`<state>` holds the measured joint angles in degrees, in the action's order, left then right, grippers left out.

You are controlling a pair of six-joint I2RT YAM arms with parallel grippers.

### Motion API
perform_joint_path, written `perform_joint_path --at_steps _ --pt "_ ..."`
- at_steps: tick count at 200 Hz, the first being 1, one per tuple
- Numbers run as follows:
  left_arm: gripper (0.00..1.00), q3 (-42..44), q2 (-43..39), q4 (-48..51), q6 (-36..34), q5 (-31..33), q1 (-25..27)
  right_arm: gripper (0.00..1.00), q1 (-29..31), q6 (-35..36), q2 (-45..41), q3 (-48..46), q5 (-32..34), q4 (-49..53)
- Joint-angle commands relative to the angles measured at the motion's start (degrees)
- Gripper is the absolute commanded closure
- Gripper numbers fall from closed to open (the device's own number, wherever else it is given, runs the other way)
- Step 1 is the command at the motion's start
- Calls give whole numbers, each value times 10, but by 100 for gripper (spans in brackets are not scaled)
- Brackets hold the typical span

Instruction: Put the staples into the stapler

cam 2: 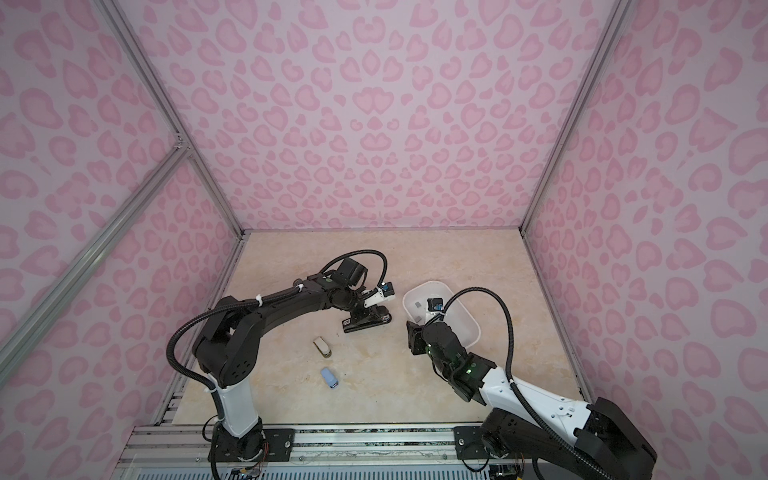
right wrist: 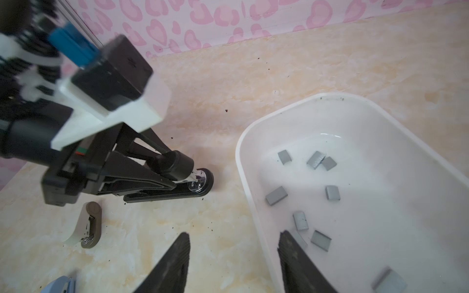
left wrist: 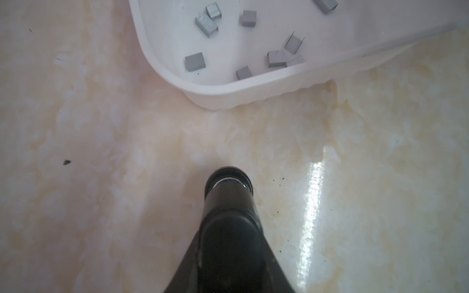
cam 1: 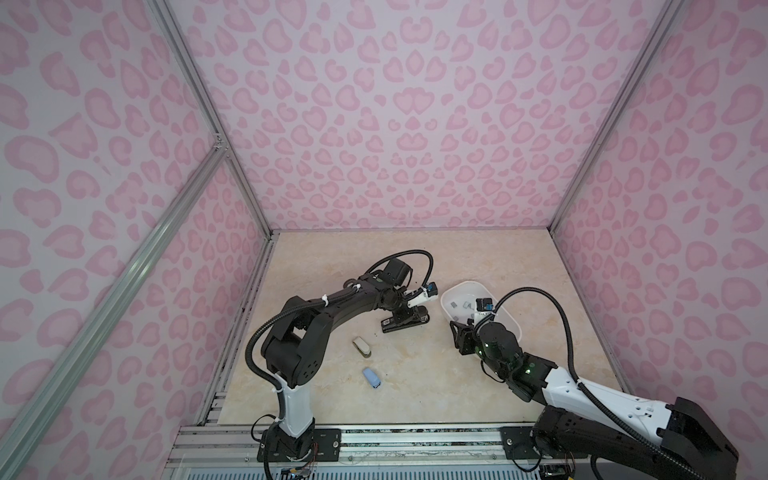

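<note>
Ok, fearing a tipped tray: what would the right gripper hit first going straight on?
Probably the white tray's rim, which the right gripper straddles; or the staple block at its finger, depth unclear.

Soft, even light in both top views, no hard shadows, and the pink walls (cam 1: pixel 395 124) stretch and bow toward the edges. Left wrist view: a bright streak of glare runs down the marble tabletop (left wrist: pixel 314 197), lamp probably overhead, and the black stapler (left wrist: pixel 228 185) up close is a dark, soft mass. Right wrist view: the left arm's camera mount (right wrist: pixel 111 86) is out of focus, a grey shadow band crosses the white tray (right wrist: pixel 380 121), and the nearest staple (right wrist: pixel 388 280) is blurred.
</note>
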<state>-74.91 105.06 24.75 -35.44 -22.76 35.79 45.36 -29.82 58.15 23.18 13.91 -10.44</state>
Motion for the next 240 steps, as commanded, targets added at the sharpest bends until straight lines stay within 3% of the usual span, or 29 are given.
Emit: perform_joint_path --at_steps 1,31,77,107,163,240 --pt "96 16 -59 -3 12 -32 0 47 0 -11 0 5 -18 -29" --pt "96 65 -147 -16 28 -62 6 49 0 -13 -5 14 -52 -46" --pt "96 121 -230 -33 56 -19 55 48 -2 -30 -32 14 -95 -72" --pt "96 138 -262 -52 88 -28 64 50 -2 -37 -36 18 -106 -65" --pt "96 141 -265 -65 107 -53 66 50 4 -38 -30 18 -150 -72" --pt "96 132 -268 -88 108 -84 67 55 10 -54 28 8 -144 -106"
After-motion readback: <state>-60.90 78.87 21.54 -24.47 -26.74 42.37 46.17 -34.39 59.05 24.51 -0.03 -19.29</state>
